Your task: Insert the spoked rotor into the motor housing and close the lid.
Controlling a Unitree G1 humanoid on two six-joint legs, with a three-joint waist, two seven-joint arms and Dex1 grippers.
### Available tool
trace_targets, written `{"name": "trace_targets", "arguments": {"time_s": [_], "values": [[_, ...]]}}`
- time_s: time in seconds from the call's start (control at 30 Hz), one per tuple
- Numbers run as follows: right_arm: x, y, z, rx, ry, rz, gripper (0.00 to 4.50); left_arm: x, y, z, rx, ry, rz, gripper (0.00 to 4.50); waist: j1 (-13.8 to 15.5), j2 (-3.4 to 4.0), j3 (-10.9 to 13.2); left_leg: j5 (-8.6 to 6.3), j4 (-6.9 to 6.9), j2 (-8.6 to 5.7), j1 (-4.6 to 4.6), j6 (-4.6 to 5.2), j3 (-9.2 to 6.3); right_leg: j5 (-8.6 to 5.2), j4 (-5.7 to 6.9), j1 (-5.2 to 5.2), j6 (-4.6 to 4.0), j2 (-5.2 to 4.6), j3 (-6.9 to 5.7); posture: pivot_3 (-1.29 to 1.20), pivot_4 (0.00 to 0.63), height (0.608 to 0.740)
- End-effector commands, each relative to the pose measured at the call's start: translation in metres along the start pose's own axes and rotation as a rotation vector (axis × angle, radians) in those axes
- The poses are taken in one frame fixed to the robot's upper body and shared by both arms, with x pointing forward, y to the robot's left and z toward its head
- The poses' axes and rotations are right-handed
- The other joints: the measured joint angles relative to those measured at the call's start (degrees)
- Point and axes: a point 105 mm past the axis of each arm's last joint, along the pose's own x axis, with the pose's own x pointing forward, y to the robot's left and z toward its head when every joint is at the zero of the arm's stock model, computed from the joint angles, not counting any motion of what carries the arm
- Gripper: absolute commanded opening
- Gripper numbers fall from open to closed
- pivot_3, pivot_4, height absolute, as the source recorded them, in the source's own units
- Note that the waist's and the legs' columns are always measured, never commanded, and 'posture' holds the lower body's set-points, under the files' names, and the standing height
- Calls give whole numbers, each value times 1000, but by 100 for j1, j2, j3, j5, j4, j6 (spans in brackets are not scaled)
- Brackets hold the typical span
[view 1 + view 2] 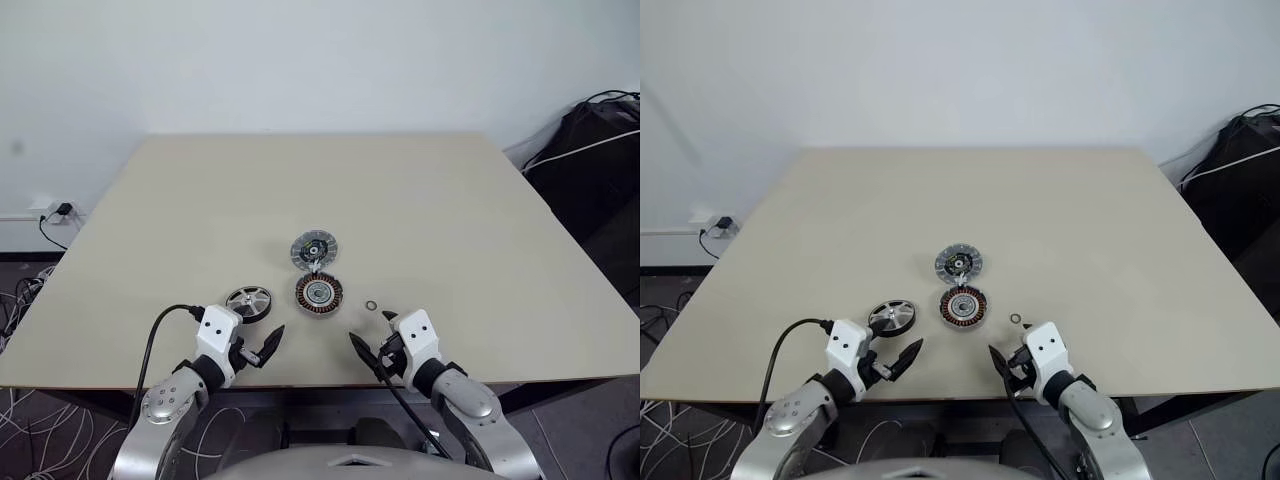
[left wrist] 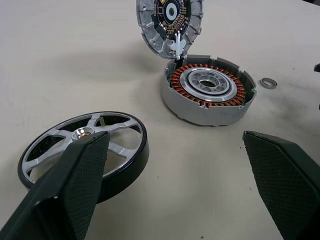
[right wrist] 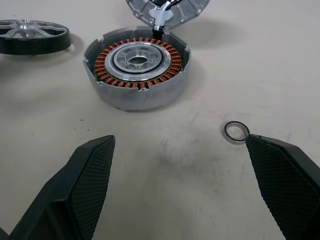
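Observation:
The spoked rotor (image 1: 248, 301), a silver wheel with a dark rim, lies flat on the beige table (image 1: 450, 220), just ahead of my left gripper (image 1: 262, 347). To its right sits the motor housing (image 1: 319, 293), open on top, with copper windings around a silvery centre. The lid (image 1: 313, 249) is right behind the housing, its dark segmented inner face showing, joined to it by a short white lead. Both grippers hover near the table's front edge, open and holding nothing. My right gripper (image 1: 372, 335) is in front of the housing (image 3: 137, 65). The left wrist view shows the rotor (image 2: 125, 132) beside one finger (image 2: 65, 195).
A tiny metal ring (image 1: 371, 305) lies on the table right of the housing, close to my right gripper; the ring (image 3: 235, 131) is just off one fingertip. A black bag (image 1: 600, 150) stands off the table's right side. Cables (image 1: 30, 300) lie on the floor at left.

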Motion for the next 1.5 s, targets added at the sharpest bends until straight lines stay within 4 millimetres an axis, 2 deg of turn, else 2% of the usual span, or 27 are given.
{"name": "trace_targets", "arguments": {"time_s": [0.03,0.3,0.43,0.83,1.2,1.3,1.5], "values": [[0,-5,10,-14,-35,-18,4466,1,1,9,39,-43,-4,4500,0,0,0,0,0,0,0,0,0,0,0,0,0,0,0,0,0,740],[1,-8,13,-27,-34,-47,4466,2,2,9,52,-53,2,4500,1,0,0,0,0,0,0,0,0,0,0,0,0,1,-1,0,0,740],[5,-18,11,-30,-1,-127,4466,2,2,9,52,-54,1,4500,-2,0,0,0,0,0,0,0,0,0,1,0,0,0,0,0,0,740],[45,-24,12,24,44,-162,4466,3,0,10,53,-62,4,4500,-1,1,-1,1,-1,-1,0,0,2,2,2,-4,1,6,-3,0,0,740],[61,-35,-4,87,99,-177,4466,1,4,8,50,-63,12,4500,-25,6,-3,1,-1,0,3,0,2,3,6,-4,1,19,-3,0,0,740],[62,-34,-11,83,121,-166,3864,0,7,5,48,-59,14,4500,-58,2,-8,2,1,-1,11,0,3,3,9,2,1,31,-1,0,0,740],[61,-31,-14,87,124,-163,1941,1,7,2,45,-59,12,4500,-85,2,-12,1,1,0,11,0,1,3,9,2,1,28,-1,0,0,740]]}}
